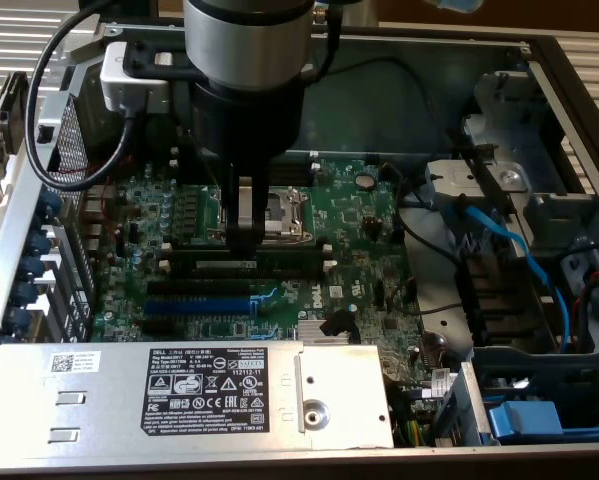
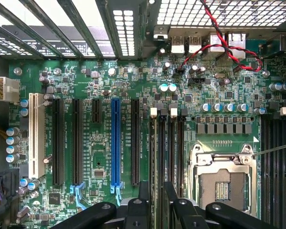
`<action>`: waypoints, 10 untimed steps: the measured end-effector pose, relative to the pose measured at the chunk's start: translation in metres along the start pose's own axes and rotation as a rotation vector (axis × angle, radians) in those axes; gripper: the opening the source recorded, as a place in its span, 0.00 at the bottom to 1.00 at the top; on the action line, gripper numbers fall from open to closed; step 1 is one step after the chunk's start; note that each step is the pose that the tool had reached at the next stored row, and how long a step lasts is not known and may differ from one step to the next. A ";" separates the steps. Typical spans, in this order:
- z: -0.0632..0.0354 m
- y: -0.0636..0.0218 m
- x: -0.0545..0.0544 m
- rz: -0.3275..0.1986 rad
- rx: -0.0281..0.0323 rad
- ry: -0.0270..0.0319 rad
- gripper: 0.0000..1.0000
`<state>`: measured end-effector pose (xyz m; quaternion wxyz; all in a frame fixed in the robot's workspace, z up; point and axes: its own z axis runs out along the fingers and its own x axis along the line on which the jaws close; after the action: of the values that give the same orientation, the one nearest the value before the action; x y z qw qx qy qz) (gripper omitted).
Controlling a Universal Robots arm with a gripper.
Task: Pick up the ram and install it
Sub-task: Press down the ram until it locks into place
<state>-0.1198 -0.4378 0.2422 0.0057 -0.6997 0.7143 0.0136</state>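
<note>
While the arm reaches down into the open computer case in the exterior view, the hand (image 1: 244, 235) stands over the middle of the motherboard (image 1: 359, 260), just at 6 o'clock of the empty processor socket (image 1: 289, 212). Its fingers (image 1: 245, 205) point straight down and sit close together, their tips meeting the ram (image 1: 249, 266), a long thin stick with a narrow white label that lies along the black memory slots (image 1: 279, 252) at 6 o'clock of the socket. Whether the stick is fully seated I cannot tell. The blue expansion slot (image 1: 194, 302) lies just at 6 o'clock of the ram. A grey power supply (image 1: 179, 385) with a black label fills the case's 6 o'clock edge, and a blue cable (image 1: 524, 255) runs through the drive bay at 3 o'clock.

Seen from the wrist view, the hand (image 2: 154, 210) shows as dark finger links (image 2: 135, 214) drawn near each other, with the ram (image 2: 160, 157) running edge-on between them along the memory slots (image 2: 180, 148). The processor socket (image 2: 224, 179) sits just beside these slots, the blue expansion slot (image 2: 115, 143) farther off on the other side, with black slots between it and a white slot (image 2: 35, 136). Red and black twisted wires (image 2: 219, 38) cross near the rear ports.
</note>
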 end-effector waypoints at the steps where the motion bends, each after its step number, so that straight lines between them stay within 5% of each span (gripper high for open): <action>1: 0.0000 0.0000 0.000 0.000 -0.0001 0.0000 0.27; 10: 0.0000 0.0000 0.000 0.000 0.0000 0.0000 0.27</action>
<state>-0.1198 -0.4379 0.2422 0.0056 -0.6997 0.7143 0.0136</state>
